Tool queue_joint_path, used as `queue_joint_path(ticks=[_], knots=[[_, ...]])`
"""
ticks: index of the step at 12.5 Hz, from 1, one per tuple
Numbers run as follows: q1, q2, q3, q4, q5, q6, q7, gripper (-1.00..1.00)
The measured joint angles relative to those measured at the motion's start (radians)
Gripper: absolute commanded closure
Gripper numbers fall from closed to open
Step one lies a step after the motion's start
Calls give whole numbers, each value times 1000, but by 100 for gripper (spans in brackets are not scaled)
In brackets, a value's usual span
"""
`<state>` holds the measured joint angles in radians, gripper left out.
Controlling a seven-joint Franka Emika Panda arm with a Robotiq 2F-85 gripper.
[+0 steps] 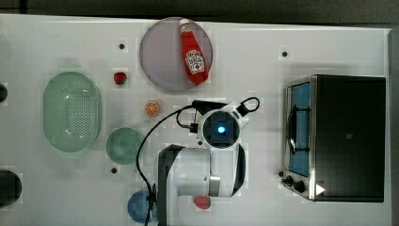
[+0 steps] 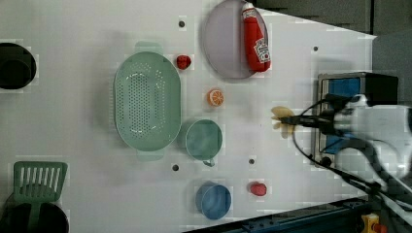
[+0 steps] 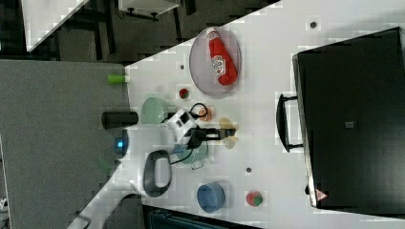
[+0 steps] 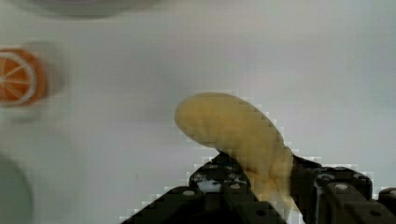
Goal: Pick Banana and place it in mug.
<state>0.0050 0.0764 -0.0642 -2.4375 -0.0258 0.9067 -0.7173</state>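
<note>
Pick done: gripper (image 4: 266,186) fingers pinching banana (image 4: 238,133), apparently lifted off desk (image 1: 329,42). Remaining: carry to mug (image 2: 204,140), well apart, & release inside.

Top, left and right views look down on one table (image 1: 56,42); the wrist view looks closely past the pincer (image 4: 266,179).
</note>
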Motion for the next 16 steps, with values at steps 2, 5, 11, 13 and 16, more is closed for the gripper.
queue_joint_path(ticks=[2, 5, 11, 13, 16], knots=[[-8, -130, -14, 43, 1, -220, 0, 38], [-31, -304, -18, 154, -2, -413, 0, 38], [-34, -386, 49, 369, 11, -726, 67, 38], [-4, -363, 108, 379, 42, -770, 171, 38], [1, -294, 254, 373, 88, -739, 362, 38]])
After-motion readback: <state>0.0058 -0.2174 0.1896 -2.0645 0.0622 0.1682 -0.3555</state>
